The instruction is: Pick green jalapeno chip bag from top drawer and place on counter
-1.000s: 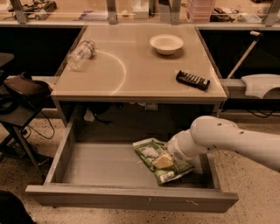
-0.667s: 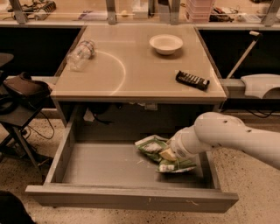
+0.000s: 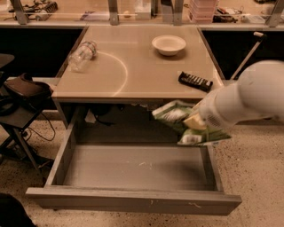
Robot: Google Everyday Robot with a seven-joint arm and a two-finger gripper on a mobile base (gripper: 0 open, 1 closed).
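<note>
1. The gripper [image 3: 195,123], at 4 o'clock in the view, is clenched on the green jalapeno chip bag [image 3: 172,114], judging by the bag hanging in mid-air.
2. The bag hangs over the top drawer's [image 3: 133,201] 2 o'clock corner, clear of its walls but below the counter [image 3: 142,75] edge.
3. Bare counter at 6 o'clock of the bowl [image 3: 168,44] suits the set-down.

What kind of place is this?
Probably a lab or workshop: cluttered workbenches behind, loose cables on the speckled floor, a lone test counter. The gripper holds the green jalapeno chip bag above the open top drawer.
</note>
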